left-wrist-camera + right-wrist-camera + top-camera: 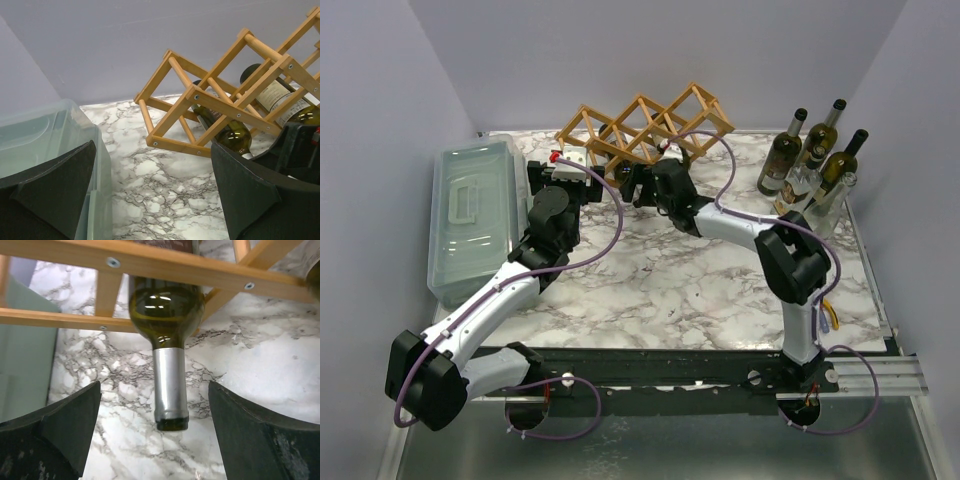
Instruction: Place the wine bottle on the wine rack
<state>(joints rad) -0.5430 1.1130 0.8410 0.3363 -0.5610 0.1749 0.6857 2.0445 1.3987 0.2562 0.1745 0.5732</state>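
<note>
The dark green glass wine bottle with a silver foil neck (pixel 167 325) lies on its side in the light-brown wooden lattice wine rack (pixel 645 125), at the top centre of the overhead frame, on the white marbled table (pixel 650 280). The right hand (pixel 155 385) is spread wide, its fingers either side of the neck and clear of it. The left hand (pixel 152 145) gapes too, empty, between the rack and the grey-green plastic lidded box (pixel 470 215).

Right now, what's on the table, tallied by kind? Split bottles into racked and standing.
Wine rack: 1
Lidded plastic box: 1
Bottles in the rack: 2
Dark standing bottles: 3
Clear standing bottles: 2, as far as I can tell
Orange-and-blue-handled tool: 1
Total: 10
</note>
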